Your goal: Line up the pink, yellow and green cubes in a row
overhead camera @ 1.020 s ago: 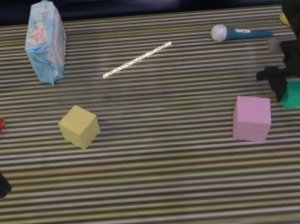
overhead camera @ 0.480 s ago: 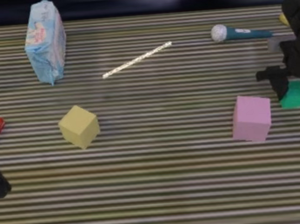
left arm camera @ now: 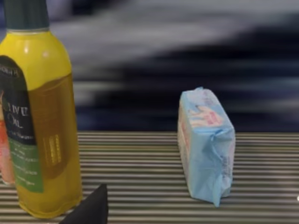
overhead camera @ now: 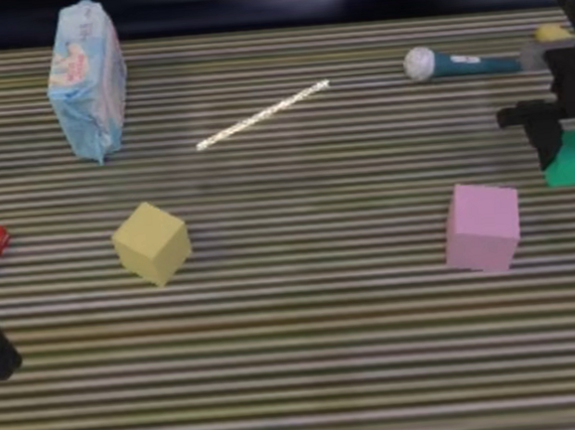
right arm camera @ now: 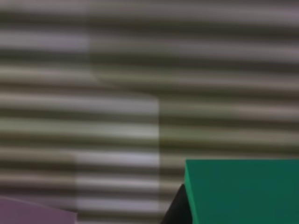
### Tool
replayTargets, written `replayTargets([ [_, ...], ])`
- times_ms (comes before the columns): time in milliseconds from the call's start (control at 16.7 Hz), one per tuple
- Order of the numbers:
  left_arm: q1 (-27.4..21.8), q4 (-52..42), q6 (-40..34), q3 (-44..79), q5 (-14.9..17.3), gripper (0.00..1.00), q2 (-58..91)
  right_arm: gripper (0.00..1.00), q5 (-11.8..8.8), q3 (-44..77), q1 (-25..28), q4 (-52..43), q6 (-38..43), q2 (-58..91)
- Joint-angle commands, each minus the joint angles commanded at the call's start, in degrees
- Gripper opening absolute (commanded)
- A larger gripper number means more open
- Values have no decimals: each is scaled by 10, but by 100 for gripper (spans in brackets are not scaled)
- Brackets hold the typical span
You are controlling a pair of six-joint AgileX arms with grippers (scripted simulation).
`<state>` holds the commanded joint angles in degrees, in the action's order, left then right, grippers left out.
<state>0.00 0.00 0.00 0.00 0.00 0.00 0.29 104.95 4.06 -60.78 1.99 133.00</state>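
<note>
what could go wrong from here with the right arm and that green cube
The right gripper sits over the green cube at the table's far right edge; a weak hold could drop it off the table. The pink cube lies close by toward the middle, so a low carry might bump it. The toy microphone is also near the arm and could get swept.

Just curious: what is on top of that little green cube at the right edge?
The right arm's dark hand sits over the green cube, covering its upper part. Only its lower faces show, so how the fingers meet it stays hidden.
</note>
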Motion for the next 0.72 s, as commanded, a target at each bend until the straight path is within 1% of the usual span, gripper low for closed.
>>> replayTargets([
  [180,0,0,0,0,0,100,0,0,0,26,2,-39,-1,-19],
  [480,0,0,0,0,0,100,0,0,0,25,1,-39,1,-18],
  [600,0,0,0,0,0,100,0,0,0,13,21,-36,22,-28],
  [720,0,0,0,0,0,100,0,0,1,-11,61,-32,65,-47],
])
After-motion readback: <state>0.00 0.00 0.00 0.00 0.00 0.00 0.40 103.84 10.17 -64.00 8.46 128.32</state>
